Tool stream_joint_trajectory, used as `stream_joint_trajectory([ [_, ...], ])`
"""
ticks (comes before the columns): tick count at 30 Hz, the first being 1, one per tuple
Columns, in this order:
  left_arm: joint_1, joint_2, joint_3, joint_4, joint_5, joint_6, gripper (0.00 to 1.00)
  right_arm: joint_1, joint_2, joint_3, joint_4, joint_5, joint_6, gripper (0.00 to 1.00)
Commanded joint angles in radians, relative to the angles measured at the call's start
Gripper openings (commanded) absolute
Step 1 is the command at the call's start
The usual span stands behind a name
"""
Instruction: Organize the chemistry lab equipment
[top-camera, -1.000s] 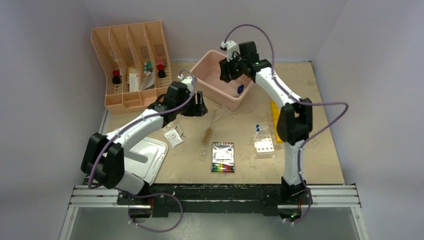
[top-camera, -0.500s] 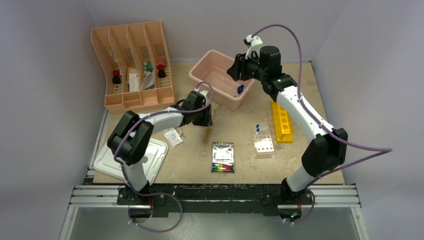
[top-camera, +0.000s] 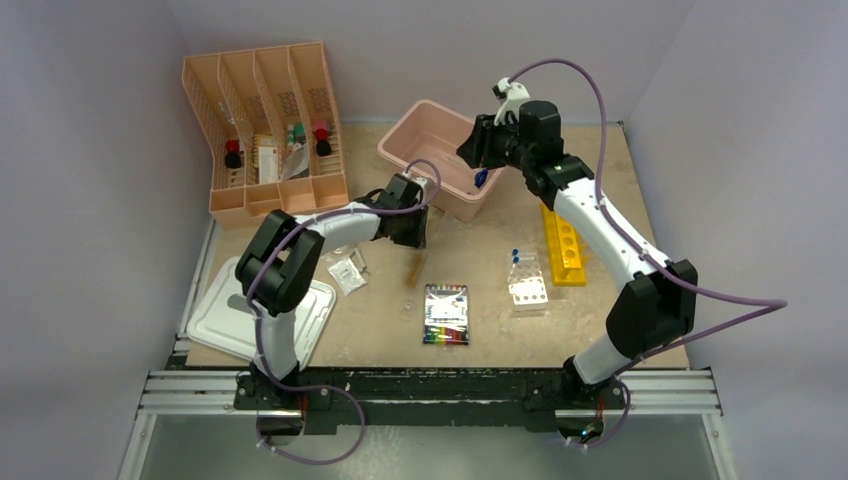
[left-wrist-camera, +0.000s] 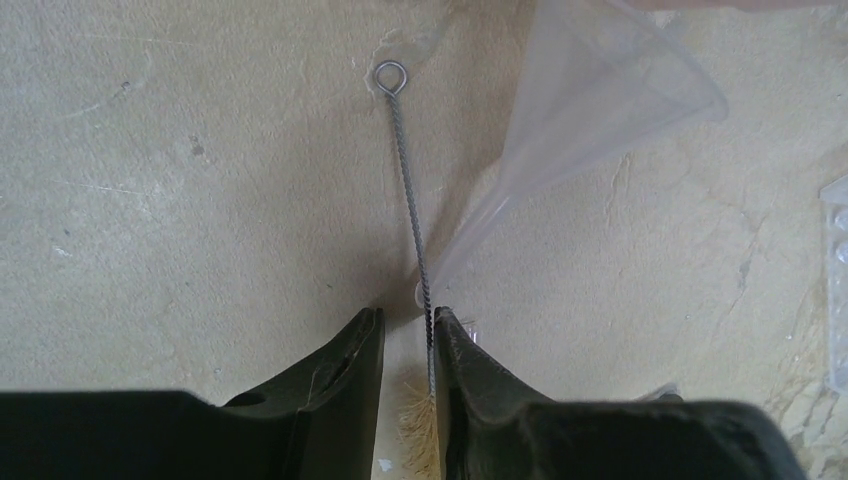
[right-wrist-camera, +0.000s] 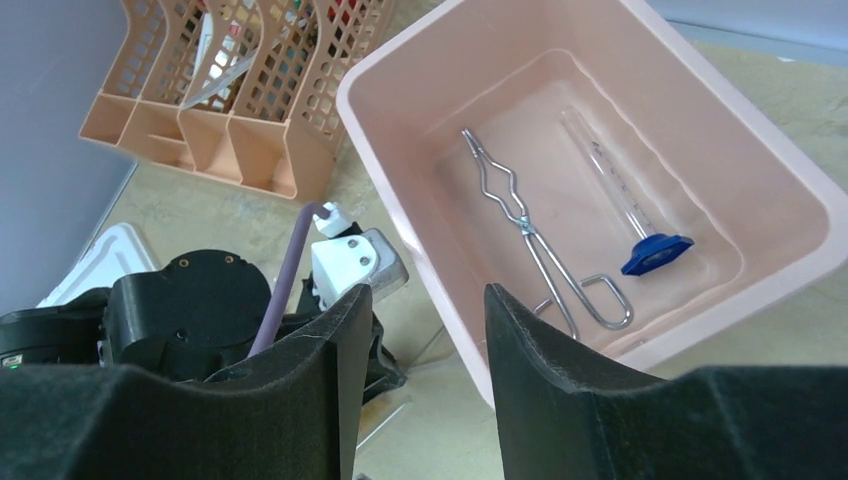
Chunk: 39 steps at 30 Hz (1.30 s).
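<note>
The brown bristle brush (left-wrist-camera: 405, 150) lies on the table, its twisted wire handle running between my left gripper's (left-wrist-camera: 408, 315) fingers. The jaws are narrow but a gap shows; the wire rests against the right finger. From above, my left gripper (top-camera: 408, 228) is low over the brush (top-camera: 413, 270). My right gripper (right-wrist-camera: 425, 300) is open and empty above the near edge of the pink bin (right-wrist-camera: 345, 95). The bin holds the metal tongs (right-wrist-camera: 520, 225) and the blue hexagonal-based cylinder (right-wrist-camera: 655, 252). The clear tube rack (top-camera: 527, 285) holds blue-capped tubes (top-camera: 516, 256).
A clear funnel (left-wrist-camera: 590, 110) lies right beside the brush wire. The small clear packet (top-camera: 347, 273) is left of the brush. A yellow rack (top-camera: 563, 245), a colourful card (top-camera: 446, 314), a white lid (top-camera: 262, 320) and the orange divider tray (top-camera: 265, 130) surround the work area.
My left gripper moved right and down over the brush, and its jaws narrowed around the wire. My right arm swung right, to the bin's near-right side.
</note>
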Motion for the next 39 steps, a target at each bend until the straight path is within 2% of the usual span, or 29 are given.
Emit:
stream_joint_trajectory([
  [1, -0.019, 0.021, 0.058, -0.091, -0.048, 0.034, 0.23, 0.001, -0.053, 0.013, -0.009, 0.09, 0.025, 0.49],
  [5, -0.055, 0.052, 0.081, -0.146, -0.106, 0.057, 0.23, 0.002, -0.068, 0.008, -0.029, 0.15, 0.019, 0.51],
  [9, -0.077, 0.073, 0.087, -0.185, -0.181, 0.054, 0.18, 0.002, -0.077, -0.006, -0.025, 0.164, 0.033, 0.51],
  [14, -0.078, 0.057, 0.084, -0.202, -0.201, 0.073, 0.0, 0.002, -0.082, -0.019, -0.016, 0.176, 0.06, 0.51],
  [18, -0.064, 0.01, 0.098, -0.214, -0.249, 0.087, 0.0, 0.002, -0.089, -0.018, -0.007, 0.151, 0.071, 0.52],
  [23, -0.013, -0.102, 0.122, -0.2, -0.203, 0.094, 0.0, 0.002, -0.082, -0.018, 0.005, 0.095, 0.142, 0.55],
  [27, 0.027, -0.276, 0.019, -0.063, -0.157, 0.098, 0.0, 0.002, -0.084, -0.046, 0.064, -0.007, 0.227, 0.55],
  [30, 0.077, -0.411, -0.084, 0.086, -0.047, 0.045, 0.0, 0.001, -0.095, -0.089, 0.146, -0.082, 0.289, 0.55],
  [33, 0.104, -0.503, -0.118, 0.191, 0.028, -0.028, 0.0, 0.002, -0.091, -0.123, 0.256, -0.192, 0.323, 0.57],
  [36, 0.105, -0.537, -0.114, 0.318, 0.063, -0.125, 0.0, 0.005, -0.061, -0.109, 0.312, -0.294, 0.35, 0.65],
  [39, 0.105, -0.537, -0.113, 0.441, 0.088, -0.27, 0.0, 0.02, -0.028, -0.109, 0.421, -0.373, 0.427, 0.68],
])
